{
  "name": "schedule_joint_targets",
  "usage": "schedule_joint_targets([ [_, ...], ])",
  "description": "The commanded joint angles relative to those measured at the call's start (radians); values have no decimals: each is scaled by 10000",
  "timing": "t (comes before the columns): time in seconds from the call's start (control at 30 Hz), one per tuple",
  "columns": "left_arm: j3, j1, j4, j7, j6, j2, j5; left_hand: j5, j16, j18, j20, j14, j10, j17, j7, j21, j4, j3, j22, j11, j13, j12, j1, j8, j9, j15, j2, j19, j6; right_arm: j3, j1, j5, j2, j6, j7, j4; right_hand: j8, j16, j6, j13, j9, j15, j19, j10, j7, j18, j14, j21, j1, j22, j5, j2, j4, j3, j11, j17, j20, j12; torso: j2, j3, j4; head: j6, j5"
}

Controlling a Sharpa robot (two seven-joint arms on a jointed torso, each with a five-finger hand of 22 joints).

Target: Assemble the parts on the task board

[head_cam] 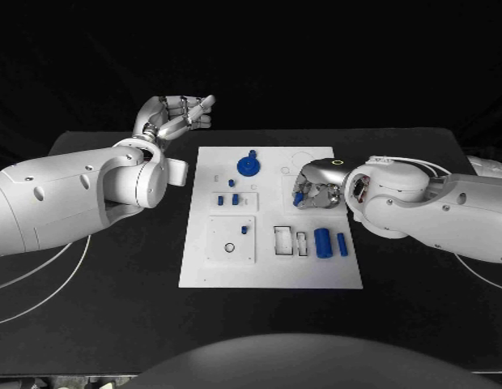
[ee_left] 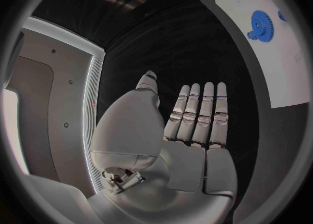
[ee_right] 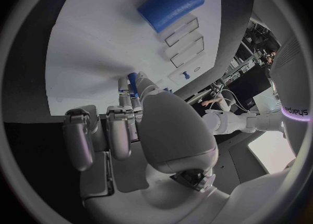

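The white task board (head_cam: 271, 267) lies mid-table. A blue gear (head_cam: 248, 166) stands near its far edge, and the gear (ee_left: 262, 25) also appears in the left wrist view. A thick blue cylinder (head_cam: 322, 241) and a thin blue peg (head_cam: 342, 245) lie at the board's right. Small blue pieces (head_cam: 227, 198) sit left of centre. My right hand (head_cam: 316, 193) hovers low over the board's right-centre, fingers curled down, pinching a small blue part (ee_right: 132, 82) at its fingertips. My left hand (head_cam: 179, 113) is raised behind the board's far left corner, fingers side by side and partly curled, holding nothing.
A square inset with a small ring (head_cam: 230, 248) and a blue pin (head_cam: 244, 230) sits at the board's near left. Rectangular slots (head_cam: 286, 240) lie beside the cylinder (ee_right: 171, 4). Thin cables (head_cam: 41, 284) loop over the black table on the left.
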Motion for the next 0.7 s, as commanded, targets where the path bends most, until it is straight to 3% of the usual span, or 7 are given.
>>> schedule_joint_targets([
  [0.03,9,5,11,71,106,9,7,-33,67,106,14,-78,-46,-10,-11,-17,12,56,-10,-15,5,58,4,61,16,-13,67,72,-88,-20,-37,-88,9,65,-53,-13,-98,41,-38,-14,-33,113,1046,-32,101,-68,1060,45,-37,2633,-52,-125,92,4,106,2635,-1,-99,-11,-3,-4,0,26],
  [0.3,9,5,22,72,81,-14,7,-33,67,106,14,-78,-46,-10,-11,-17,12,56,-10,-15,5,58,4,61,16,-13,67,72,-88,-21,-43,-55,3,-64,65,7,-118,41,21,1,-41,205,1046,33,131,-68,1060,45,-6,2633,-48,-72,120,64,135,2635,70,-124,2,-2,-4,7,18],
  [0.53,9,6,35,71,62,-23,7,-33,67,106,14,-78,-46,-10,-11,-17,12,56,-10,-15,5,58,4,61,16,-13,67,72,-88,-21,-44,-14,-6,-404,299,19,77,41,580,5,46,62,1046,473,-74,-68,1060,45,211,2633,-43,225,123,371,-23,2635,36,-71,10,-8,-6,0,4],
  [0.7,9,6,40,66,50,-22,7,-33,67,106,14,-78,-46,-10,-11,-17,12,56,-10,-15,5,58,4,61,16,-13,67,72,-88,-21,-45,273,-13,-543,387,-5,162,41,860,-3,91,-26,1046,669,-184,-68,1060,45,254,2633,-45,233,136,455,-100,2635,-44,-99,0,1,-7,0,-21],
])
